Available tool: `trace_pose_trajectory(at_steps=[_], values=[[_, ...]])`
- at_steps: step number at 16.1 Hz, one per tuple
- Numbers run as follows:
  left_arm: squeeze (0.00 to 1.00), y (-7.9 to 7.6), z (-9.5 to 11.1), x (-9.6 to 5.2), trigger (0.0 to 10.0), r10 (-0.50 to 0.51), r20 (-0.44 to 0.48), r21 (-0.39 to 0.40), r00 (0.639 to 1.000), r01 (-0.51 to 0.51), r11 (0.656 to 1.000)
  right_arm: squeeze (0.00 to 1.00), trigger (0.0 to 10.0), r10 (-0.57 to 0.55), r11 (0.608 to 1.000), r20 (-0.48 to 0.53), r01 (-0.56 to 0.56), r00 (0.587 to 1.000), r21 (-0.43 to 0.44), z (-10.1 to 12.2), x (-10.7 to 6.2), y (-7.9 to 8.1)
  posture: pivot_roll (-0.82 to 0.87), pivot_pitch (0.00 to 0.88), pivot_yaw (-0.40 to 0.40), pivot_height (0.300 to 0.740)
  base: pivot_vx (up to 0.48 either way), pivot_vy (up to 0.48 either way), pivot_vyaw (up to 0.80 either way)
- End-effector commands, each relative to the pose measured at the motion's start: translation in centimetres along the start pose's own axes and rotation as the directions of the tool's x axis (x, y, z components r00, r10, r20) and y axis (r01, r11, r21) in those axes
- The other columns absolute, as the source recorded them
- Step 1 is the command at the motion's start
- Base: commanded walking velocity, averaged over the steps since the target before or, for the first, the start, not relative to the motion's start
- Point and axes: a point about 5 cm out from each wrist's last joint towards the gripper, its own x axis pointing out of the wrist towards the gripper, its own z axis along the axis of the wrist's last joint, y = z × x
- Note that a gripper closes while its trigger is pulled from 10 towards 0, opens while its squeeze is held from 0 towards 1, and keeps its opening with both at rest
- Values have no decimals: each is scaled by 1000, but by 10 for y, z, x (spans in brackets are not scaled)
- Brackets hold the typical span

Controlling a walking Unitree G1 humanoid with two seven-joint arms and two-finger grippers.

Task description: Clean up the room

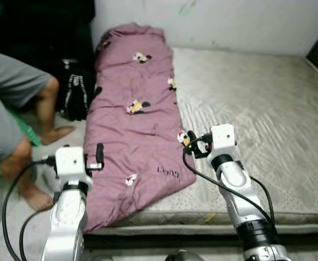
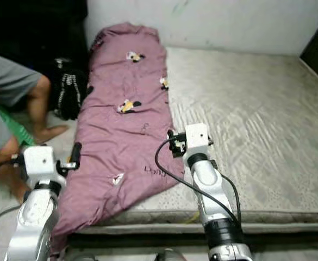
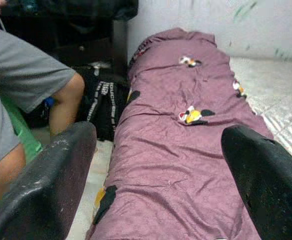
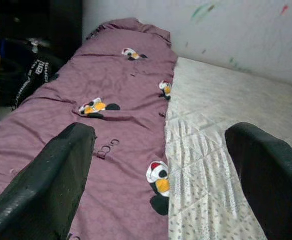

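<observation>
1. Right now the robot stands at the near edge of a mattress (image 1: 256, 103), both arms raised over it, with a mauve blanket (image 1: 134, 125) lying lengthwise along the mattress's left side, from the far wall to the near edge.
2. The blanket, printed with small cartoon figures, is folded into a long strip; its near left corner spills over the mattress edge toward the floor.
3. The left gripper (image 1: 98, 156) hovers above the blanket's near left part. In its wrist view the two black fingers (image 3: 46, 185) stand wide apart with nothing between them.
4. The right gripper (image 1: 194, 145) hangs at the blanket's right edge, where cloth meets bare mattress. Its fingers (image 4: 46, 185) are likewise spread wide and empty.
5. A person (image 1: 17, 109) in grey shorts sits on the left beside the mattress, bare feet on the floor, and a black bag (image 1: 74, 95) with white lettering rests just past their knee, against the blanket's side.
6. Judging by the pose, the step in hand is the move off to the right, away from the folded blanket.
7. The next move likely calls for lowering both grippers onto the near end, one at each edge, and pinching enough cloth to lift evenly; a shallow pinch on a single layer could slip or unfold the strip.
</observation>
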Motion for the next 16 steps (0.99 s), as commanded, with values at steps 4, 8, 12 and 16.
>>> trace_pose_trajectory(at_steps=[4,8,12,16], values=[[0,-2,7,2,10000,17,-2,0,1000,-17,1000,0,10000,-13,1000,-5,13,1000,0,1,0,-5,24,0,-68,740,0,0,-331],[0,-2,7,0,10000,-19,14,19,1000,18,1000,0,10000,-14,1000,1,14,1000,-5,2,2,-5,21,0,-65,740,0,0,-800],[0,-1,6,0,10000,-22,5,6,1000,22,1000,0,10000,-8,1000,7,8,1000,-7,1,2,-6,22,0,-69,740,0,0,-141],[0,1,5,0,10000,-5,4,16,1000,4,1000,0,10000,2,1000,25,-2,1000,1,5,4,-4,26,0,-66,740,0,0,0]])
